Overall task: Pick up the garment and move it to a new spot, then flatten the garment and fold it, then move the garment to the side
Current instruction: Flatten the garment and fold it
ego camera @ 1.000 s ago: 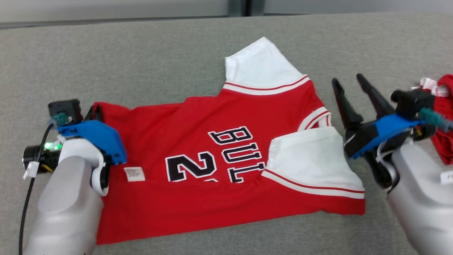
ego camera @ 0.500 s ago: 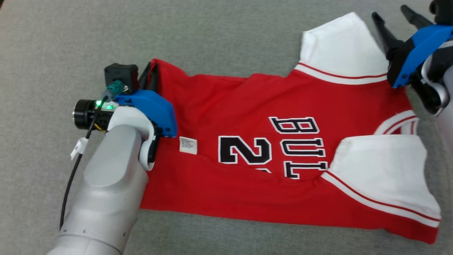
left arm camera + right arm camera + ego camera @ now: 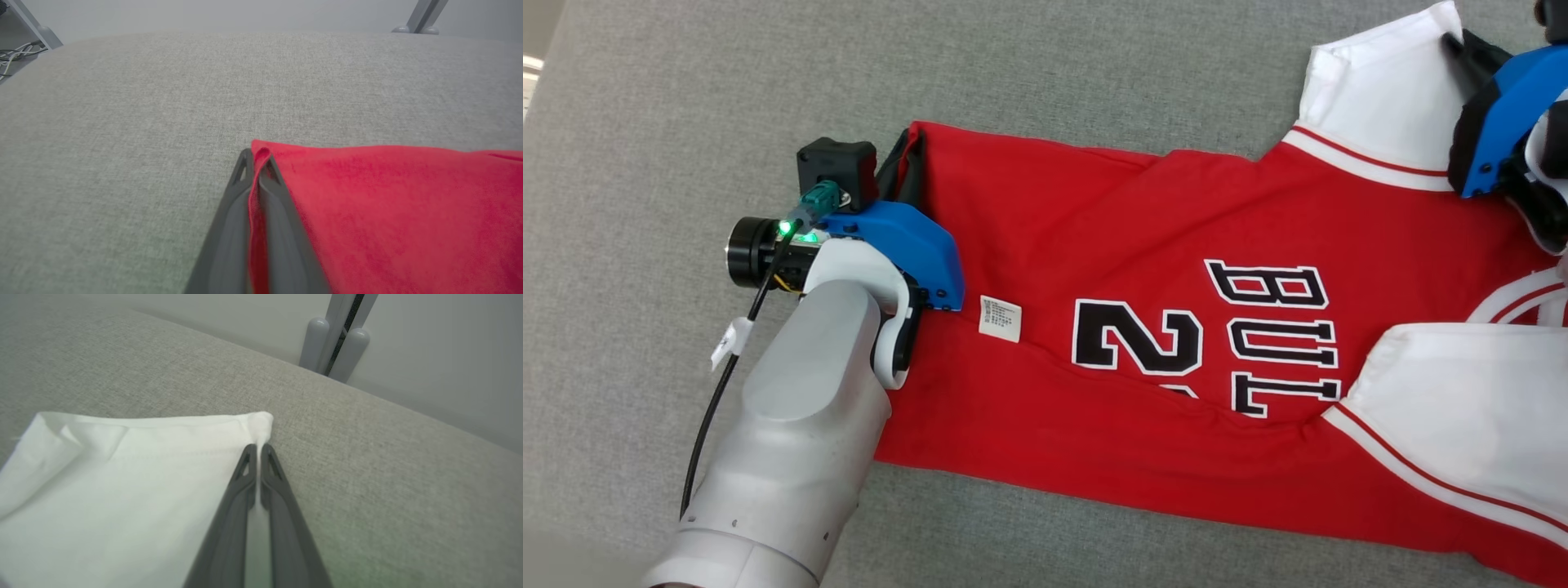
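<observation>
The left claw is clamped on the red hem corner of the shirt, which lies spread on the grey cushion between both claws. The right claw is pinched shut on the corner of the white sleeve, plain in its wrist view. The head view adds the black lettering and a small label. A second ago the right claw stood spread, clear of the shirt.

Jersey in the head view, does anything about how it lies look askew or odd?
Yes. The jersey is not flat: its near white sleeve lies folded over the red front, and a crease hides part of the lettering.
</observation>
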Available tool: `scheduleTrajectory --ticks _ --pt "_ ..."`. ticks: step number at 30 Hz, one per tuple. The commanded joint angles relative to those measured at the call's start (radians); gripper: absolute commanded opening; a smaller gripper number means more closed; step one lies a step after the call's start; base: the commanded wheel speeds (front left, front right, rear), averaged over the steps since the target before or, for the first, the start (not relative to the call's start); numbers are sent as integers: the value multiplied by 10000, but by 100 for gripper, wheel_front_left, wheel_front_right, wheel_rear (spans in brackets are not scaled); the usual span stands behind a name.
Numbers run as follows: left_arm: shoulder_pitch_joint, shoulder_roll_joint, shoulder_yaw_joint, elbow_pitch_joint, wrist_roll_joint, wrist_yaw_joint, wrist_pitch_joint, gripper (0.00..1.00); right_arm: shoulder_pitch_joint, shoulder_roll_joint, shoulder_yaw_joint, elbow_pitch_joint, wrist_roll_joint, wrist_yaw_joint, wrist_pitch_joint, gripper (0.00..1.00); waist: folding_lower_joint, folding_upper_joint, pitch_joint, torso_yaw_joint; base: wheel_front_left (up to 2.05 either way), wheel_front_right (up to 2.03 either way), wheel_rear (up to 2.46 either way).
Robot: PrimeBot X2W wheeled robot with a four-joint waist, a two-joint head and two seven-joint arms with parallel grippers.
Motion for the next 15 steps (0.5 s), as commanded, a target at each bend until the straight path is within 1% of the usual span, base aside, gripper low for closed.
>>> scheduleTrajectory --ticks 1,5,8,9,12,15 --pt "-231 -15 -11 86 -9 153 -137 0 -267 -186 59 158 -125 -2 -252 0 0 -1 -16 -57 0 0 0" --pt "-367 0 146 242 -156 409 -537 0 -544 -167 -228 585 -237 -2 -1451 0 0 -1 -82 -268 0 0 0" --pt "-391 161 279 427 -210 601 -803 0 -640 37 -448 961 -266 -2 -2273 0 0 -1 -221 -532 0 0 0" --pt "-391 161 279 427 -210 601 -803 0 -640 37 -448 961 -266 -2 -2273 0 0 -1 -221 -532 0 0 0" --pt "-355 382 459 550 -236 689 -1046 0 -555 226 -610 1137 -126 -2 -2765 0 0 -1 -413 -857 0 0 0" --pt "-145 610 539 650 -208 730 -1222 0 -307 390 -746 940 16 -2 -3091 0 0 -1 -656 -1231 0 0 0"
